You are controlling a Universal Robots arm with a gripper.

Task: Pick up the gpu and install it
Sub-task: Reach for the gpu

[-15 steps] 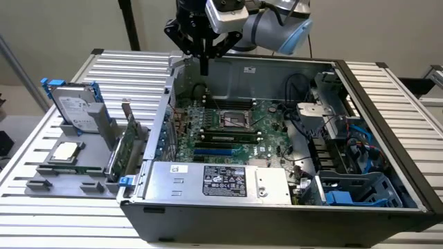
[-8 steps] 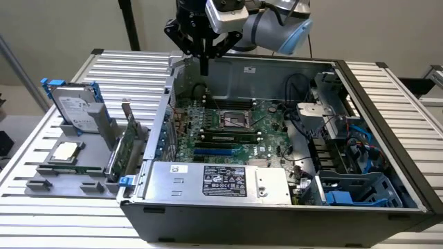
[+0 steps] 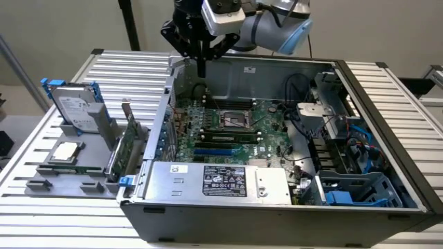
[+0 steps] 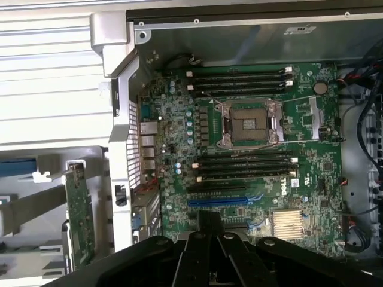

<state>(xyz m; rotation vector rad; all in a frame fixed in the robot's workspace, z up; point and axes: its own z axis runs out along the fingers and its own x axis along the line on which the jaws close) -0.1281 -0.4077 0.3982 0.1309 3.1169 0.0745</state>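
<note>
Gpu (image 3: 123, 142) upright on edge in gray holder (image 3: 41, 184), on tabletop (image 3: 132, 67) just beside open computer case (image 3: 277, 212), at the exterior view's left. Untouched. Gripper (image 3: 201, 74) above case's rear corner, over motherboard (image 3: 229, 135), well apart from gpu; fingers (image 3: 201, 65) clenched together, grasping nothing. Hard drive (image 3: 74, 111) and CPU chip (image 3: 64, 151) in same holder.

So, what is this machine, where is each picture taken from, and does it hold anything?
It is a robot arm ending in a gripper, a small claw. One picture comes from a camera off the arm, the other from a camera on its wrist, looking down at the motherboard inside an open computer case. Outside the case, on the exterior view's left, a grey rack holds the gpu, a hard drive and a CPU chip. The gripper hangs over the case, shut and holding nothing.
</note>
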